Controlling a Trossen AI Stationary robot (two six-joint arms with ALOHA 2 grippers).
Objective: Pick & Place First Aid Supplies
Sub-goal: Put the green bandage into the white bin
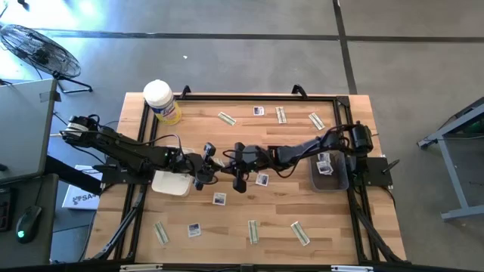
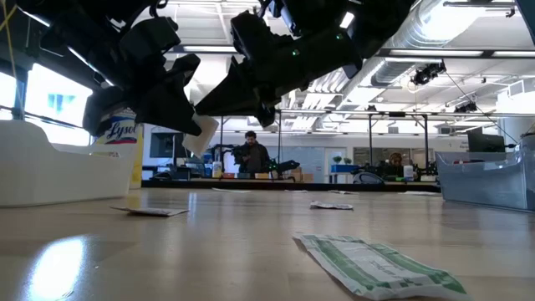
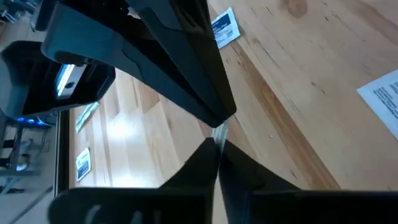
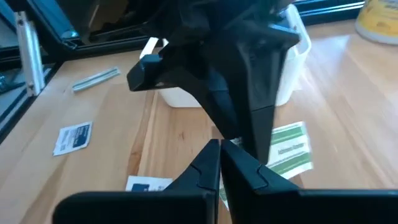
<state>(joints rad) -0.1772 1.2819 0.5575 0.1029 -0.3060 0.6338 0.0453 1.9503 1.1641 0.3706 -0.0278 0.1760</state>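
Above the table's middle my two grippers meet tip to tip. My left gripper point(image 1: 209, 169) comes from the left and my right gripper point(image 1: 224, 168) from the right. Both are shut on one small pale packet point(image 2: 201, 134), which hangs clear of the wood. Other first aid supplies lie flat on the table: white squares with blue print point(image 1: 219, 199) point(image 1: 262, 179) and narrow greenish strips point(image 1: 253, 231) point(image 2: 372, 266). A white tray point(image 1: 172, 183) sits under the left arm. A grey tray point(image 1: 330, 172) by the right arm holds a few packets. My left gripper pinches the packet's thin edge point(image 3: 219, 132) between its two fingertips, coming from the table's left and slanting down. The packet shows edge-on and is lifted clear of the table. My right gripper pinches the same packet point(image 4: 232, 142) between its fingertips, coming from the table's right and slanting down, opposite the left fingers. Which part of the packet it has is hidden by the left gripper's fingers point(image 4: 249, 93).
A yellow canister with a white lid point(image 1: 161, 100) stands at the far left corner. A black frame point(image 1: 249, 96) borders the tabletop. More packets lie along the far edge point(image 1: 281, 115) and the near edge point(image 1: 300, 233). A person stands far off in the room point(image 2: 251, 155).
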